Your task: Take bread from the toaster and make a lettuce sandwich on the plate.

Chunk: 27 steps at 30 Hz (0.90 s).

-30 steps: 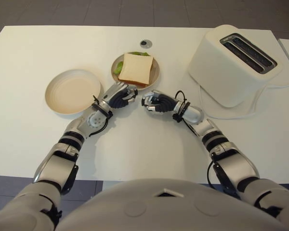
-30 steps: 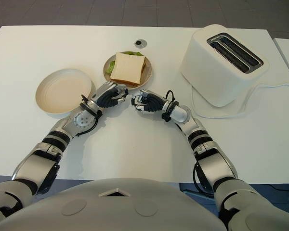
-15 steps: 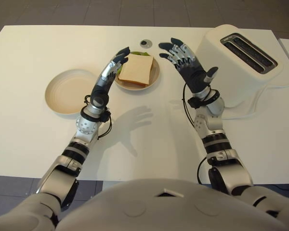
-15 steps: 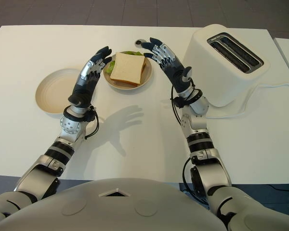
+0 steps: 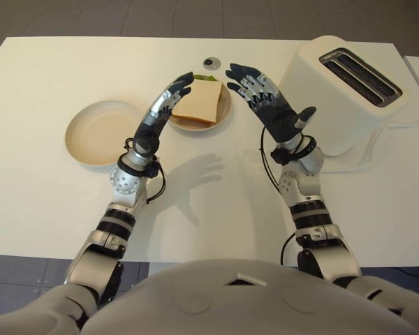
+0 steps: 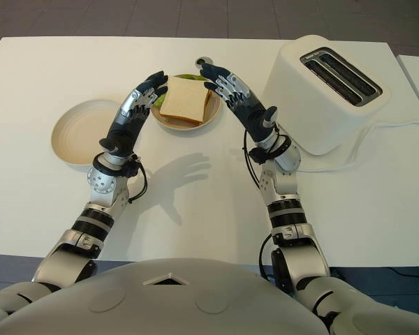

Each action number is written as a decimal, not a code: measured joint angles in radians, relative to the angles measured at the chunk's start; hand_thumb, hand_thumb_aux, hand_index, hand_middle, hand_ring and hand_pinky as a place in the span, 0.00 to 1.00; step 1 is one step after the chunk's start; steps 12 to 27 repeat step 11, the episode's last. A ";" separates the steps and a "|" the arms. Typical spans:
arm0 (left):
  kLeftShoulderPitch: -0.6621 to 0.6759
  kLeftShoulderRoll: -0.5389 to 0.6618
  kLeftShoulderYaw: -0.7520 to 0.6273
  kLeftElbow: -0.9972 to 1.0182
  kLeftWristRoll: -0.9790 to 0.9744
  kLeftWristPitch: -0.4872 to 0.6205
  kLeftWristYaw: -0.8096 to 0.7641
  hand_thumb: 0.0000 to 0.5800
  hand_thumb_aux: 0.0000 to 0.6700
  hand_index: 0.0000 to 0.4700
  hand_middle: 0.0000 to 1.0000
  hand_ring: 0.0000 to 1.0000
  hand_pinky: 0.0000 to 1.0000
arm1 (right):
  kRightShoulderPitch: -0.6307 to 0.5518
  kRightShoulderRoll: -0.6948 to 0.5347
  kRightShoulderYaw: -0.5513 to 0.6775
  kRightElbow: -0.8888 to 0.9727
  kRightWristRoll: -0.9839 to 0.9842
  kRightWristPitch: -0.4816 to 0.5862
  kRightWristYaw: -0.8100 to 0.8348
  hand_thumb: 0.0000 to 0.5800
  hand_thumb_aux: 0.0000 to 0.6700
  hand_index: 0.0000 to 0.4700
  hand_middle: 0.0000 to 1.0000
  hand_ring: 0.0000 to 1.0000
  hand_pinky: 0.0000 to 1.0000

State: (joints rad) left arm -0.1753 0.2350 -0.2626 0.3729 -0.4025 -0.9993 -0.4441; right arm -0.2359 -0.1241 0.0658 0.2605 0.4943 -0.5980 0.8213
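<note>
On the white rectangular tabletop (image 5: pixel 49 63), toward its far middle, a square slice of pale white bread (image 5: pixel 197 102) is lying on top of green lettuce leaves (image 5: pixel 208 78), which are peeking out past its far edge. Both are resting on a small round tan plate (image 5: pixel 227 106). Near this plate, to its left, a larger round cream-coloured plate (image 5: pixel 98 132) is sitting on the table. A small dark round fitting (image 5: pixel 211 63) is showing in the tabletop just beyond the sandwich. At the far right a white two-slot toaster (image 5: pixel 342 91) is standing with its dark slots facing up, and its white cord (image 5: pixel 405 125) is trailing away along the table to the right.

The robot's left hand (image 5: pixel 162 110) is hanging raised above the table at the left side of the tan plate. Its fingers are stretching out almost straight and are gripping nothing, with the tips reaching toward the plate's left rim. The right hand (image 5: pixel 271 106) is hovering raised between the tan plate and the toaster, palm turning inward toward the bread. Its fingers are spreading wide and are holding nothing, with the tips lying close by the bread's far right corner. Neither hand is touching the bread or plate.
</note>
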 measured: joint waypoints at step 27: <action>0.011 -0.143 0.102 -0.017 -0.317 0.267 -0.304 0.00 0.00 0.00 0.00 0.00 0.00 | 0.072 0.021 -0.038 -0.139 0.304 0.334 0.202 0.00 0.00 0.00 0.00 0.00 0.00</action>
